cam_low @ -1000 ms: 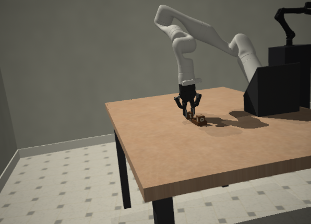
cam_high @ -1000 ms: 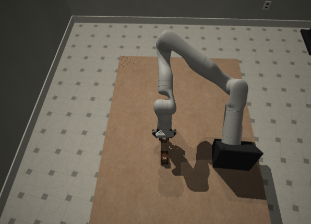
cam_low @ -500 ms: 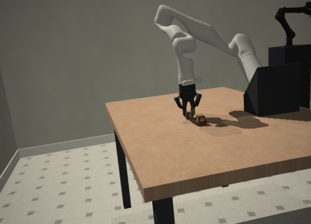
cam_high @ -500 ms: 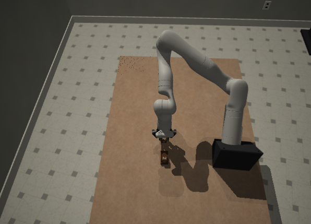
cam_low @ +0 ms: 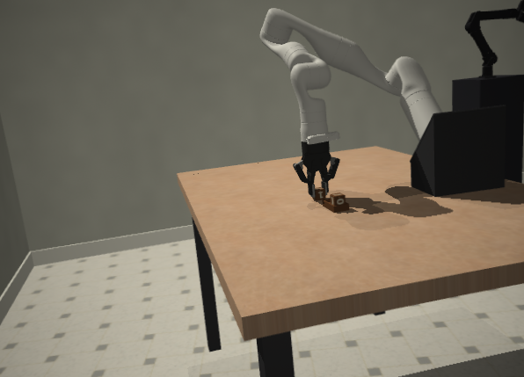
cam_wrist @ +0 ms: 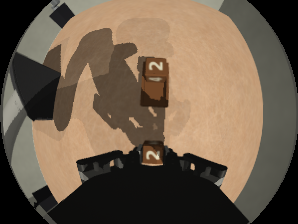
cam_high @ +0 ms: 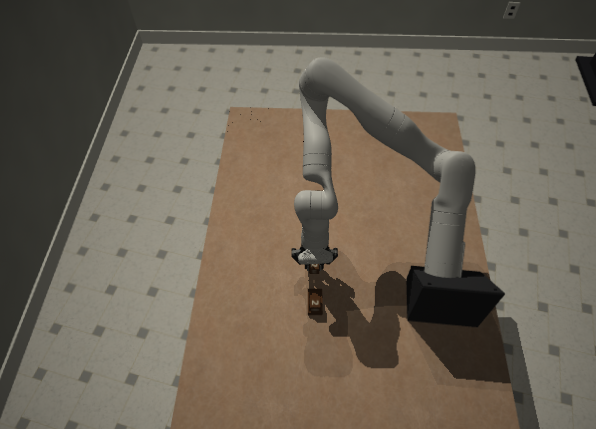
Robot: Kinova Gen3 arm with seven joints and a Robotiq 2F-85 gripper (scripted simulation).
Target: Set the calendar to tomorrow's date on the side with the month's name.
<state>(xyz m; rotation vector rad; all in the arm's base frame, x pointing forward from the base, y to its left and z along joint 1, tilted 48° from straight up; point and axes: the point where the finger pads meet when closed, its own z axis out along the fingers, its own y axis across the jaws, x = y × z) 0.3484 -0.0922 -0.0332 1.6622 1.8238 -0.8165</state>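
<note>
One table: the wooden table point(cam_low: 308, 256) is the biggest thing. It is brown with dark legs.
Arm: the white arm point(cam_high: 350, 111) starts at a black base point(cam_high: 452, 296) near one long edge of the table. It bends up high, then comes down to the middle of the table.
Gripper: the gripper point(cam_low: 319, 193) points straight down. It is closed tight on a small cube, so it is holding something.
Held cube: the held cube point(cam_low: 319, 194) is a little brown block pinched between the fingers point(cam_low: 313, 190). In the wrist view its top point(cam_wrist: 152, 153) shows a white 2. In the exterior view its side seems to show a 1.
Held cube's height: it is low, near the table. I cannot tell if it touches the table or hangs just above it.
Tray: the tray point(cam_low: 339, 206) is a small dark brown holder. It lies flat on the table, just beside the gripper, on the side nearer the base's end of the table.
Other cube: the other cube point(cam_low: 338, 199) sits in the tray. Its top shows a 2 in the top view point(cam_high: 315, 302) and the wrist view point(cam_wrist: 156, 67). In the exterior view one side seems to show a 0.
Empty spot: in the wrist view, the part of the tray nearer the gripper has no cube in it.
Gap: the held cube and the tray are close together, but I cannot tell if they touch.
</note>
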